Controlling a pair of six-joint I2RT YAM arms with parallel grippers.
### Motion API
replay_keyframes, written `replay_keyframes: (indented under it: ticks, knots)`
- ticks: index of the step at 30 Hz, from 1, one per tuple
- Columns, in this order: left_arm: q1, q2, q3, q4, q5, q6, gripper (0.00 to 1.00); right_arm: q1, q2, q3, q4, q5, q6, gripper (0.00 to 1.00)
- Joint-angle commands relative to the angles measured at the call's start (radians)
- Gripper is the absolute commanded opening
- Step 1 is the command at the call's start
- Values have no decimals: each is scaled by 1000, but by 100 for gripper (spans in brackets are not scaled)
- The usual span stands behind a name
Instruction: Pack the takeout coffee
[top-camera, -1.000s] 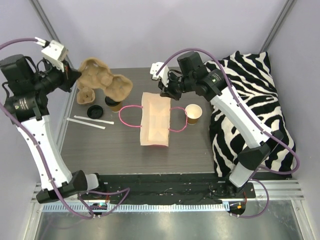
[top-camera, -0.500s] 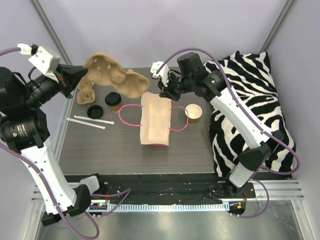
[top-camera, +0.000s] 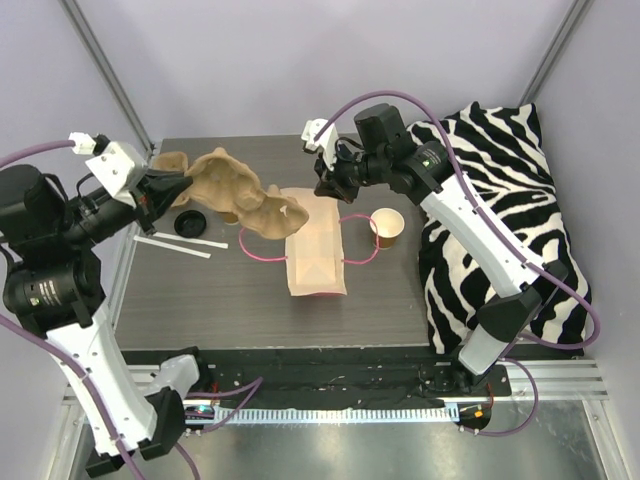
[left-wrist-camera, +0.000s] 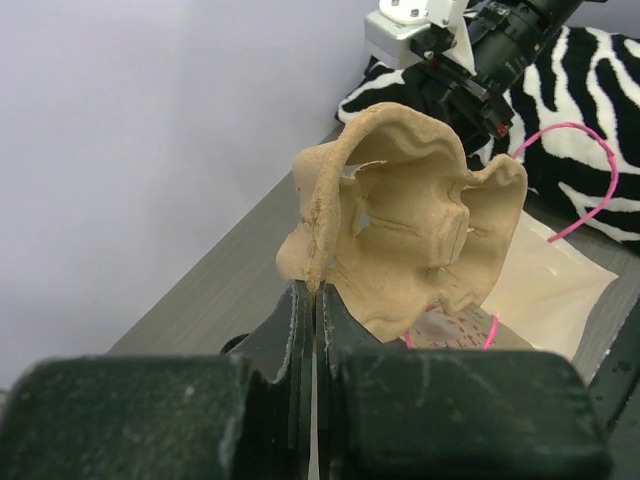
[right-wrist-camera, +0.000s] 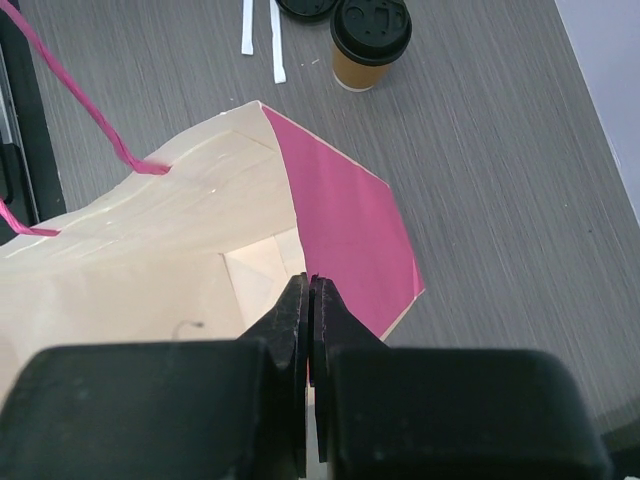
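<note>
My left gripper (top-camera: 178, 186) (left-wrist-camera: 315, 292) is shut on the edge of a brown moulded cup carrier (top-camera: 238, 190) (left-wrist-camera: 420, 225). It holds the carrier tilted in the air, the far end over the cream paper bag (top-camera: 318, 250) with pink handles. My right gripper (top-camera: 326, 186) (right-wrist-camera: 311, 285) is shut on the bag's rim, holding the mouth (right-wrist-camera: 150, 240) open. A lidded coffee cup (right-wrist-camera: 369, 42) stands on the table beyond the bag; in the top view the carrier hides it. An open cup (top-camera: 387, 225) stands right of the bag.
A loose black lid (top-camera: 190, 222) and two white sticks (top-camera: 182, 243) lie at the table's left. A zebra-striped cloth (top-camera: 500, 230) covers the right side. A second brown carrier piece (top-camera: 168, 164) lies at the back left.
My left arm has swung the carrier up from the back left corner, right and forward, to above the bag's left edge. The bag has shifted slightly; the right gripper keeps its hold.
</note>
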Motion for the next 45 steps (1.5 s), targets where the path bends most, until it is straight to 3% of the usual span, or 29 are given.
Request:
replay_keyframes:
  ticks: [1,6,13,24,27,36,45]
  knots:
    - [-78,78,61,-161,-100,94,0,-1,2,24,47,-18,34,1]
    - [-286,111,63,-201,-265,94,0,-3,39,39,50,-12,42,1]
    - [-472,147,61,-147,-467,93,0,-3,57,58,53,-9,57,1]
    - [-1019,230,147,-195,-1083,225,0,-9,48,30,66,22,100,1]
    - [-1055,248,159,-186,-1102,234,0,-10,42,24,68,39,116,1]
    - [-1075,368,420,-265,-1139,262,0,-10,19,-10,89,62,131,1]
    - [-1147,322,247,-214,-1194,294,0,-10,5,-20,94,53,146,1]
